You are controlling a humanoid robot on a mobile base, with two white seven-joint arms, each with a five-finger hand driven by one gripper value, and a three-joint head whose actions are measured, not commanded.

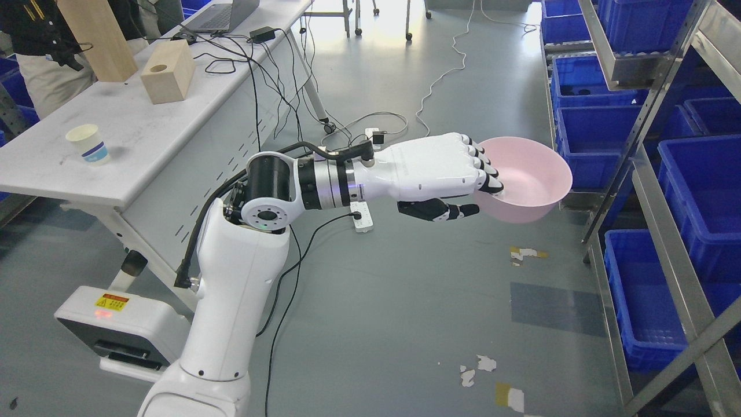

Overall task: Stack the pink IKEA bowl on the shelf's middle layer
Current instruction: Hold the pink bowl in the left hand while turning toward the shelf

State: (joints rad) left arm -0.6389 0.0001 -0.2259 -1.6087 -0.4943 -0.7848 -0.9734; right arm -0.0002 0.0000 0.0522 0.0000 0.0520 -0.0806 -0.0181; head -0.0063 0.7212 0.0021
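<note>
My left arm reaches from the lower left across the picture's middle. Its hand (483, 194) grips the near rim of a pink bowl (529, 179), fingers curled over the rim into the bowl and the black thumb under it. The bowl hangs tilted in the air above the grey floor, close to the left posts of the metal shelf (648, 191) on the right. The shelf's layers carry blue bins (703, 191). The right arm does not show.
A white table (145, 133) at the left holds a paper cup (88, 145), a wooden block (168, 71), cables and a laptop. A person stands at the top left behind it. A power strip (362, 215) and cables lie on the floor under my forearm.
</note>
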